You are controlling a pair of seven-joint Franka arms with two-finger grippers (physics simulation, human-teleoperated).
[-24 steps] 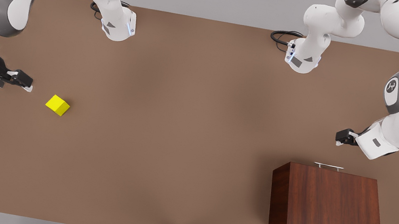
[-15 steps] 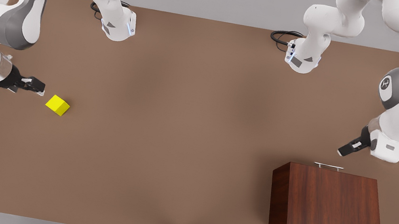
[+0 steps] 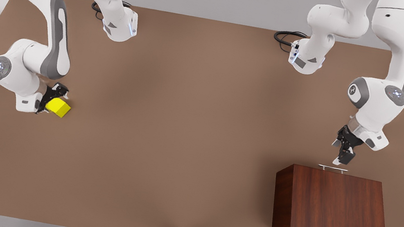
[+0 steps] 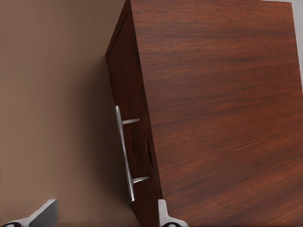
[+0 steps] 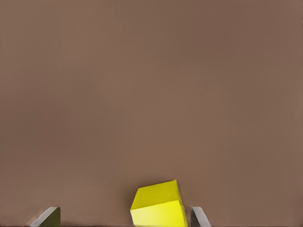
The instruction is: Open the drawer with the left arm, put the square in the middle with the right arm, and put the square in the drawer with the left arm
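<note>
Now the right tool (image 3: 49,101) is low at the middle left of the front view, at the end of the right arm (image 3: 26,70); its fingers are apart, and the square (image 3: 59,107) lies at their tips on the bench (image 3: 183,127); whether a finger touches the square I cannot tell. From the right wrist view the yellow square (image 5: 158,204) sits between the two fingertips (image 5: 200,218), closer to one of them, with a gap to the other.

The left tool (image 3: 344,152) hangs in the middle right of the front view, under the left arm (image 3: 373,106), pointing down toward the handle (image 3: 333,168); it is just above the handle in the frame and apart from it; its fingers are spread. In the left wrist view the thin silver handle (image 4: 125,153) runs along the front of the drawer (image 4: 130,123), and the drawer is shut, flush with the cabinet (image 4: 218,109); the fingertips (image 4: 163,215) show at the lower edge of that frame, one on each side of the handle's end.

The cabinet (image 3: 334,209) stands at the lower right of the front view, well apart from the square; the middle of the bench lies between them.
</note>
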